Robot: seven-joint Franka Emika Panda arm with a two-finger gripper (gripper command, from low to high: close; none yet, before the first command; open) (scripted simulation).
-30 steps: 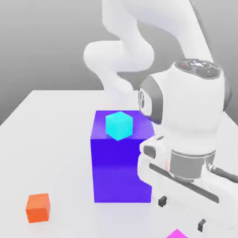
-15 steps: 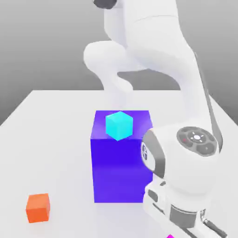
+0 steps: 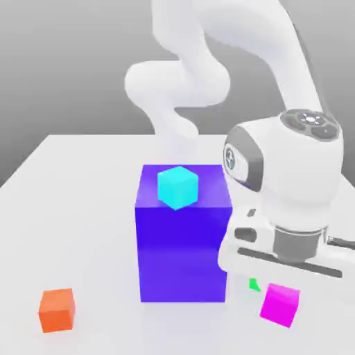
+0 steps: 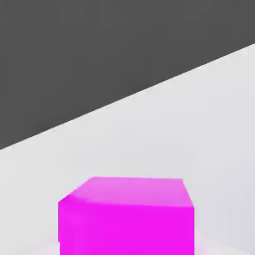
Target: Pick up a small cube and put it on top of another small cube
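The small magenta cube hangs just under my hand at the exterior view's right, raised off the white table. My gripper is shut on it, and the fingers are hidden by the hand and the cube. In the hand view the magenta cube looms close, with the table behind it. A sliver of the small green cube peeks out below the hand, between the big block and the magenta cube; the rest of it is hidden.
A big blue-purple block stands mid-table right beside my hand, with a cyan small cube on its top. An orange small cube lies on the table at the exterior view's near left.
The hand dropped over the magenta cube with open fingers, closed on it, and has risen, carrying the cube up off the table. The green sliver has come into sight.
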